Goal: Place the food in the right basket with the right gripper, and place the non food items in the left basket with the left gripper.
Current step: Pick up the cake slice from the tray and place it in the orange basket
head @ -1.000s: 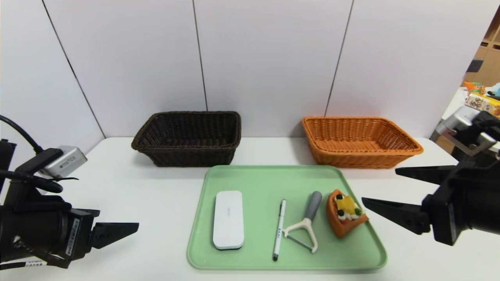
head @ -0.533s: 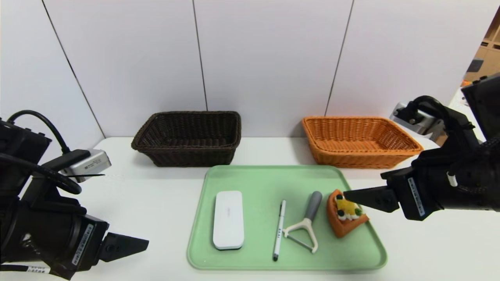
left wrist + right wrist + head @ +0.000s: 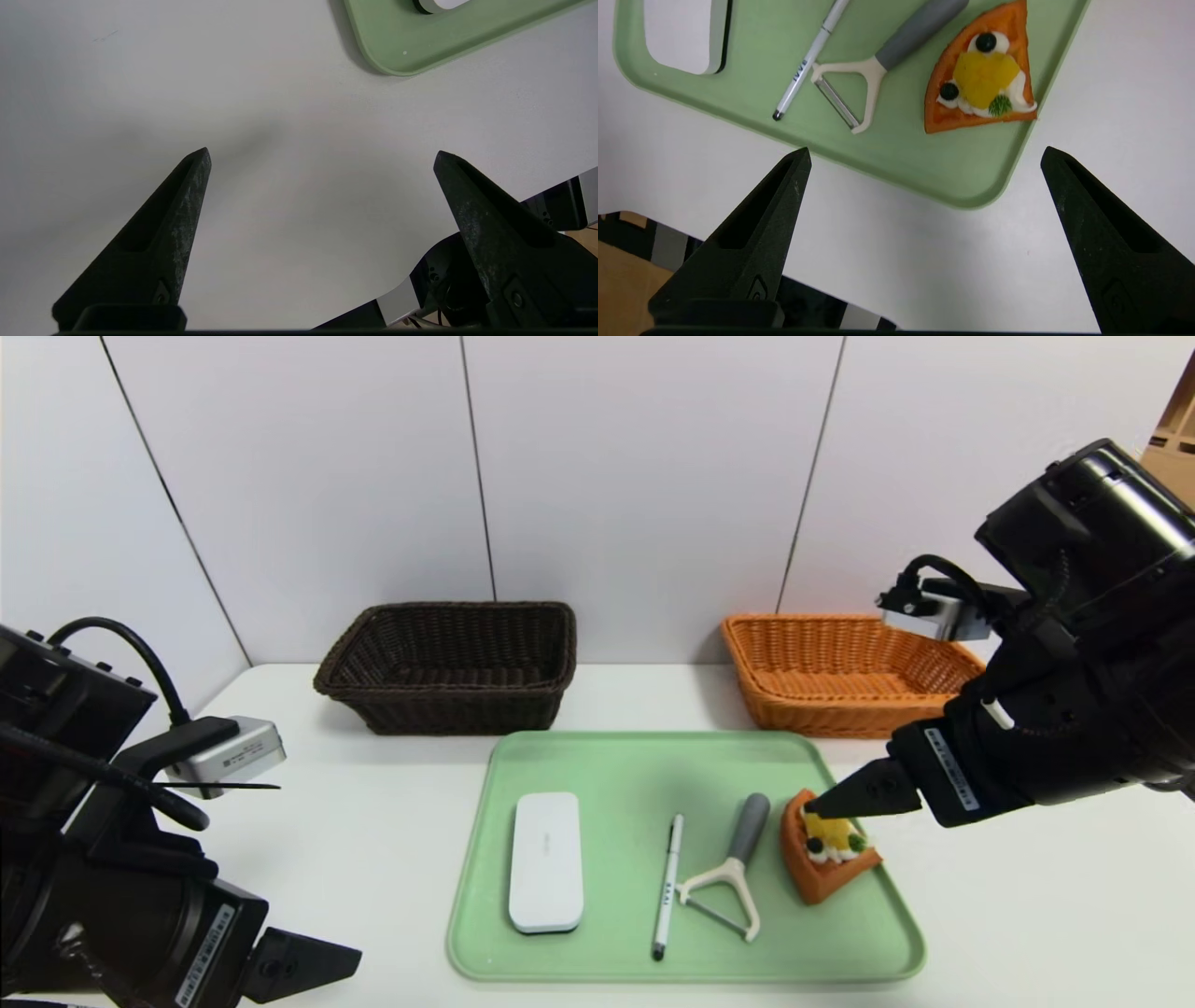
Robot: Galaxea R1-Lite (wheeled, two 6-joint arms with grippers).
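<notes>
- Food: a small toy tart wedge (image 3: pixel 826 852) with orange-brown crust, yellow fruit, white cream dots and dark berries lies flat at the right end of the pale green plastic tray (image 3: pixel 635 765), just beside the grey-handled white Y-shaped peeler (image 3: pixel 731 870).
- Key relation: seen from the head, the right gripper (image 3: pixel 826 803) hangs above the wedge's far edge, tips pointing steeply down and leftward. In the right wrist view the wedge (image 3: pixel 983 79) lies ahead of the fingertips, not yet between them, its point directed away from the gripper.
- Nearer arm: the right; the orange-tan woven wicker basket (image 3: pixel 854 674) stands just behind the tray on that side.
- Right fingers: spread wide, empty, touching nothing.
- Left gripper (image 3: pixel 322 156): over bare white tabletop (image 3: pixel 140 93) short of the tray's near-left corner, fingers spread wide, empty.
- Non-food: flat white rounded-rectangle case (image 3: pixel 546 861) and slim white pen (image 3: pixel 667 885) rest on the tray; the dark brown woven wicker basket (image 3: pixel 448 665) stands behind.
</notes>
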